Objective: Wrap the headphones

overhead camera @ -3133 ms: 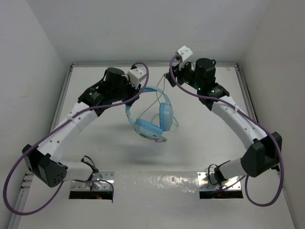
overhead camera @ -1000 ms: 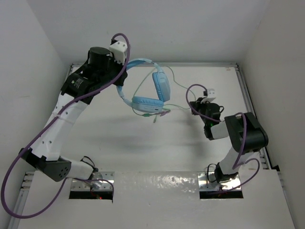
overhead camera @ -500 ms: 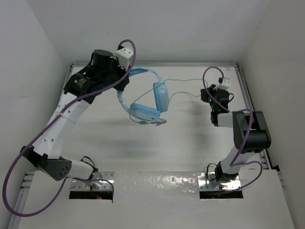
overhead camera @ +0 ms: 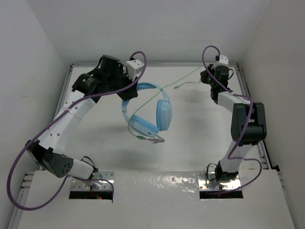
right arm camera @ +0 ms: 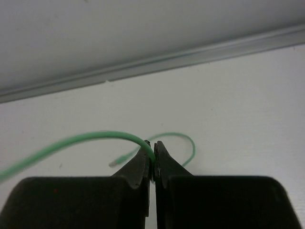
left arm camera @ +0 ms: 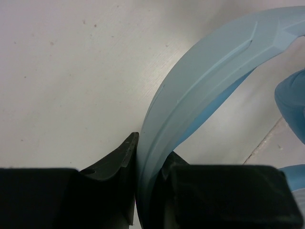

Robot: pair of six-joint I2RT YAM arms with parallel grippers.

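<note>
The light blue headphones (overhead camera: 152,114) hang above the table in the middle of the top view, ear cups down. My left gripper (overhead camera: 129,90) is shut on the blue headband (left arm camera: 200,90), which fills the left wrist view between the black fingers. The thin pale green cord (overhead camera: 183,78) runs from the headphones up and right to my right gripper (overhead camera: 208,76) at the back right. That gripper (right arm camera: 152,160) is shut on the cord (right arm camera: 90,138). The cord's loose end with its plug (right arm camera: 119,160) curls just past the fingertips.
White walls enclose the table on the left, back and right, with a metal rail (overhead camera: 157,63) along the back edge. Thick purple cables (overhead camera: 19,162) loop beside both arms. The right arm stands folded along the right side (overhead camera: 245,124).
The right gripper has carried the cord from mid-right up to the back right corner. The left gripper has swung the headphones rightward and lower, toward the table's middle.
</note>
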